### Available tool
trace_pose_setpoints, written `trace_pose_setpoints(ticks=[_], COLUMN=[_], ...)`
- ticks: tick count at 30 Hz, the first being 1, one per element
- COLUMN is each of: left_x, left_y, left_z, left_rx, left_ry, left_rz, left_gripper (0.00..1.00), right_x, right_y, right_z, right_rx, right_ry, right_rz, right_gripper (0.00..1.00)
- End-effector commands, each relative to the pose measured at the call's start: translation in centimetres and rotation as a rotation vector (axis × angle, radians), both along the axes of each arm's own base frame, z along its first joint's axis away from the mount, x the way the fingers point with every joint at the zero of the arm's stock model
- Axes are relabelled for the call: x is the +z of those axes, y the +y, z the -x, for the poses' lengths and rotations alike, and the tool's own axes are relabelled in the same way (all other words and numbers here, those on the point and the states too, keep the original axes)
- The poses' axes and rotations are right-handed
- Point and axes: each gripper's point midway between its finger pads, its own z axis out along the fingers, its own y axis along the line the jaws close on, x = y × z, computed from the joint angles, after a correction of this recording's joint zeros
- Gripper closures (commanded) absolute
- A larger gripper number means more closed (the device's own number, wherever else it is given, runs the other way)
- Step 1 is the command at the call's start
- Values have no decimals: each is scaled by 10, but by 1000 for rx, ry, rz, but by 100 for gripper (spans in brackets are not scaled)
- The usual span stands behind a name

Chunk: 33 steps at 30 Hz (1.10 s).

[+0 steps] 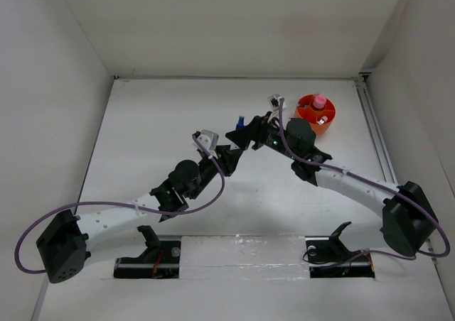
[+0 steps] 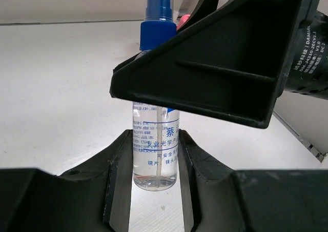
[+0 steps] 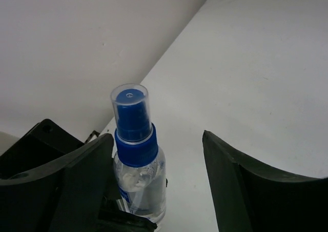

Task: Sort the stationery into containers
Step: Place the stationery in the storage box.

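The clear blue-capped tube (image 2: 154,155) stands upright between my left gripper's (image 2: 154,176) fingers, which press on both its sides. In the top view its blue cap (image 1: 241,121) shows mid-table, with my left gripper (image 1: 234,143) below it. My right gripper (image 3: 163,155) is open around the tube's top (image 3: 134,134), whose cap is next to its left finger (image 3: 84,175); one right finger crosses the left wrist view (image 2: 215,73). The orange tub (image 1: 304,115) sits at the back right and holds the pink-capped tube (image 1: 319,102). The pens, eraser and white piece are out of view.
White walls enclose the table on three sides. A rail (image 1: 377,136) runs along the right edge. Two black stands (image 1: 149,250) sit at the near edge by the arm bases. My right gripper (image 1: 246,131) and both forearms crowd the table's middle.
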Motion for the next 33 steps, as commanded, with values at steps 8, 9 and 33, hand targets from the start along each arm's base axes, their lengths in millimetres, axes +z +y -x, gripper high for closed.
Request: trace_pose_setpoints(ticks=[8, 9, 33], left_x=[20, 26, 0], left_y=[0, -1, 46], left_z=[1, 1, 29], left_rx=[1, 1, 186], left_ry=[-54, -60, 424], left_rz=[64, 73, -103], left_gripper=[100, 100, 0], right_x=[51, 46, 7], right_y=[6, 11, -187], right_z=[20, 22, -146], right_rx=[72, 84, -257], right_ry=[-113, -104, -560], right_rz=[-105, -99, 436], right_gripper=[79, 100, 100])
